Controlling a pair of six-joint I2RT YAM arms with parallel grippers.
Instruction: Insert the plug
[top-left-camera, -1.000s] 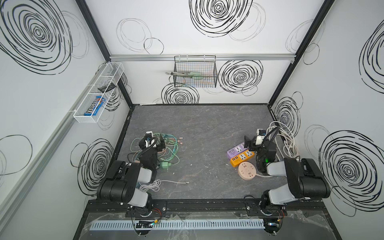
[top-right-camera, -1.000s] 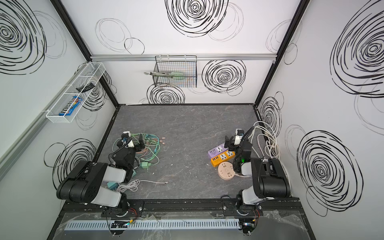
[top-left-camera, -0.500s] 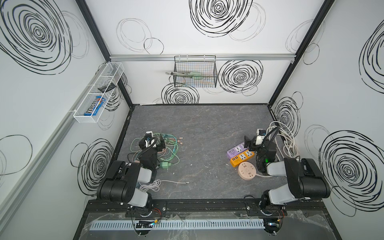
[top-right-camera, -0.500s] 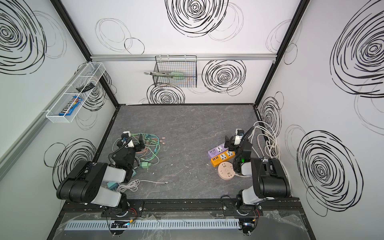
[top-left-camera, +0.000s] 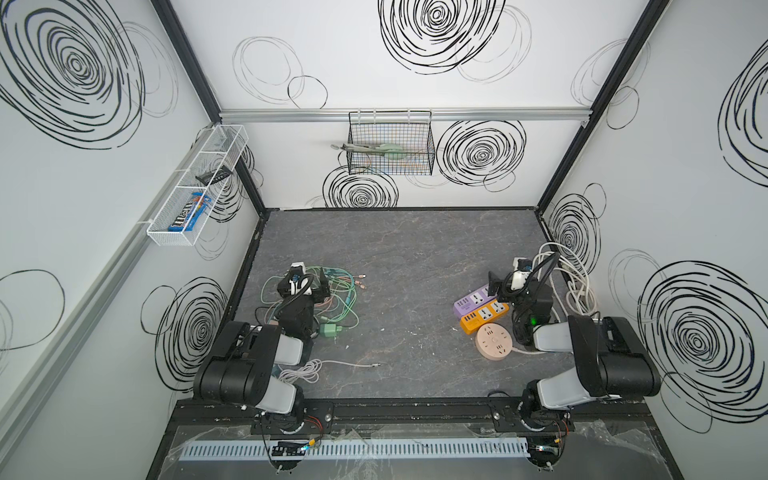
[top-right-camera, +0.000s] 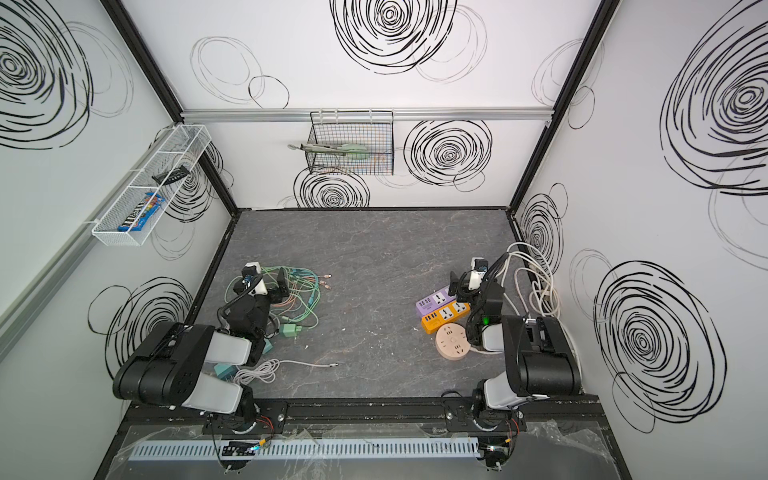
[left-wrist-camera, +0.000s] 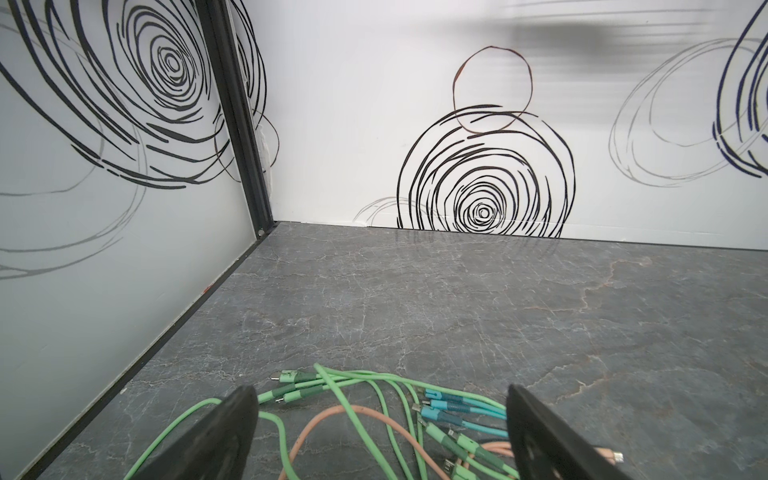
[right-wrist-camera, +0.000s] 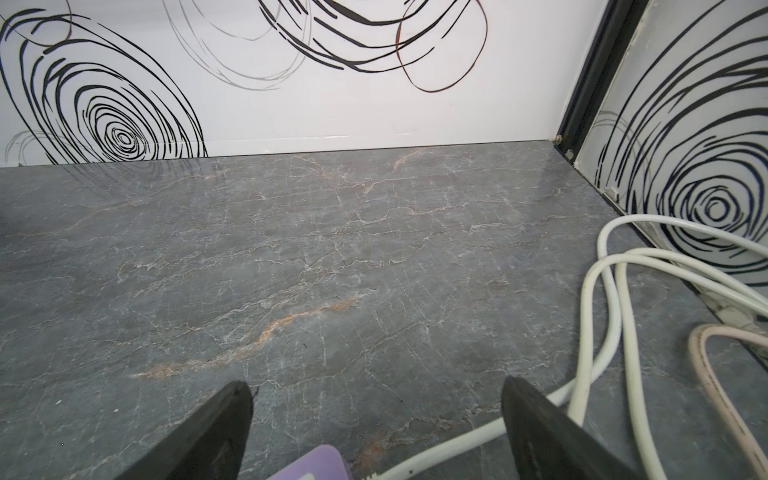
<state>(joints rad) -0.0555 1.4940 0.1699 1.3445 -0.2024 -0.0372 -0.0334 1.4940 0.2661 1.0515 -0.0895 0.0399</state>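
On the left, the left gripper (left-wrist-camera: 379, 392) gapes empty over green cables (left-wrist-camera: 436, 433), the green plug (top-left-camera: 330, 331) just nearer. The right gripper (right-wrist-camera: 374, 384), equally wide, holds nothing above the purple power strip (right-wrist-camera: 309, 463).

Two dark fingers (left-wrist-camera: 226, 428) of the left gripper (left-wrist-camera: 379, 390) frame the near edge, set wide apart with nothing between them but a loose tangle of cables (left-wrist-camera: 353, 380), green, teal and salmon, lying on a grey marbled tabletop (left-wrist-camera: 457, 299). Beyond stand white walls (left-wrist-camera: 353, 124) scribbled with black spirals (left-wrist-camera: 484, 208), meeting at a black corner post (left-wrist-camera: 237, 116).
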